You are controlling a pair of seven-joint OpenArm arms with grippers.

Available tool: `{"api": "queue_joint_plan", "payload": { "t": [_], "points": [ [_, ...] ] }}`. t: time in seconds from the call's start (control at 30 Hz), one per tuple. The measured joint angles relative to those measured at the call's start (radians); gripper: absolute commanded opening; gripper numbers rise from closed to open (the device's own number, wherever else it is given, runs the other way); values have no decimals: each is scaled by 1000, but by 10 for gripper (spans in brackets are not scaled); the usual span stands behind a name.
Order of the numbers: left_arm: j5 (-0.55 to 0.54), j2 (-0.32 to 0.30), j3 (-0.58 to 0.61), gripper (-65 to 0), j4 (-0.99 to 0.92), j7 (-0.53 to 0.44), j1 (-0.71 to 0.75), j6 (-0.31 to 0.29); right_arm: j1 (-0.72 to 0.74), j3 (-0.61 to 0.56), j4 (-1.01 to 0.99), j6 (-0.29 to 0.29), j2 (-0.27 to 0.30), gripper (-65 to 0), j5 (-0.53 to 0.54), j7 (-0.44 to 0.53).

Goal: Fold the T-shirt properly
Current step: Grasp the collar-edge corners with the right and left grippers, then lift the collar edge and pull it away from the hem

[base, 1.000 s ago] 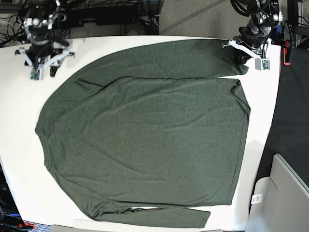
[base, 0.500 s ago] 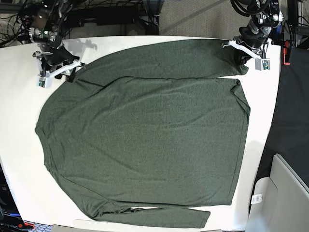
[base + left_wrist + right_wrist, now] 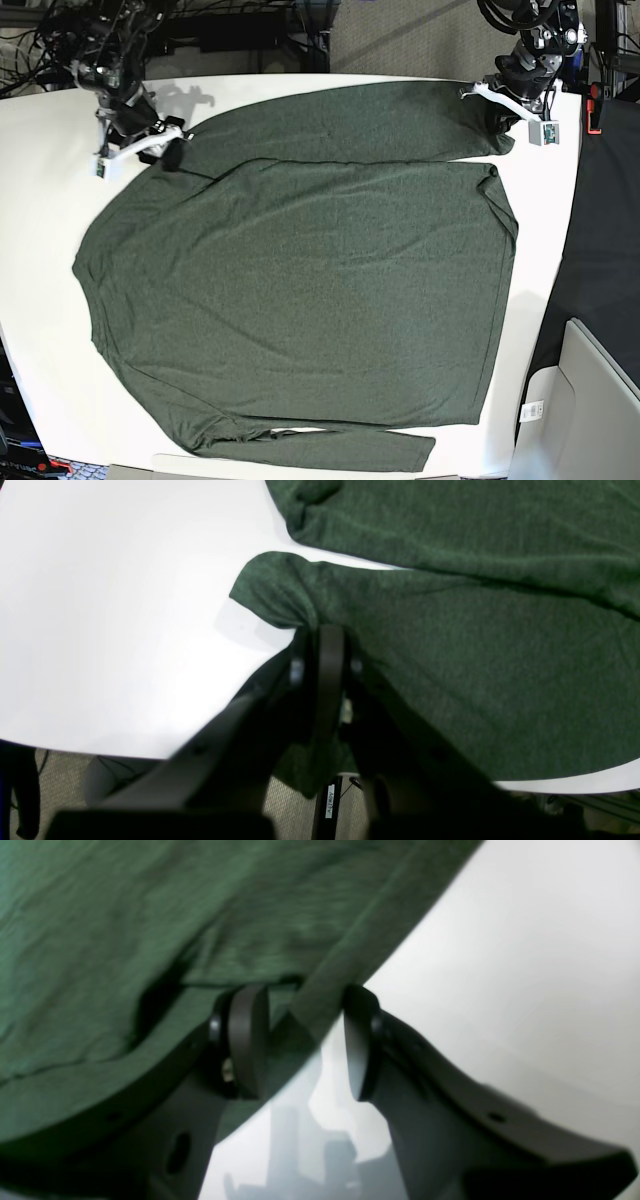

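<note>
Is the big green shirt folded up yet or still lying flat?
Mostly spread flat. The T-shirt lies open across the white table, body unfolded; only the sleeves lie folded in along its top and bottom edges.

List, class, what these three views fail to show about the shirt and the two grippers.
- Left wrist view: the left gripper covers the pinched T-shirt cuff; its own fingers block it.
- Right wrist view: motion blur; whether the right gripper touches fabric is unclear.
- Base view: the lower sleeve's underside, hidden against the table.
</note>
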Motion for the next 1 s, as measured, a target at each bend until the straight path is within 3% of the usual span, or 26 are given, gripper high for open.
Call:
{"api": "queue_joint_plan", "payload": {
  "t": [0.4,0.6,0.77,1.0],
  "points": [
    [0,0,1,-650,0,0,0,0,76,45,-136,19,10,-410,96,57],
    [0,0,1,-650,0,0,0,0,76,46,-142,11,8,-648,78,57],
    [0,0,1,-650,50,0,11,0,73,79,-136,20,5,-650,104,37],
    [0,-1,1,-650,67,-8,63,0,-39,146,-58,13,31,-650,204,-6]
  ]
}}
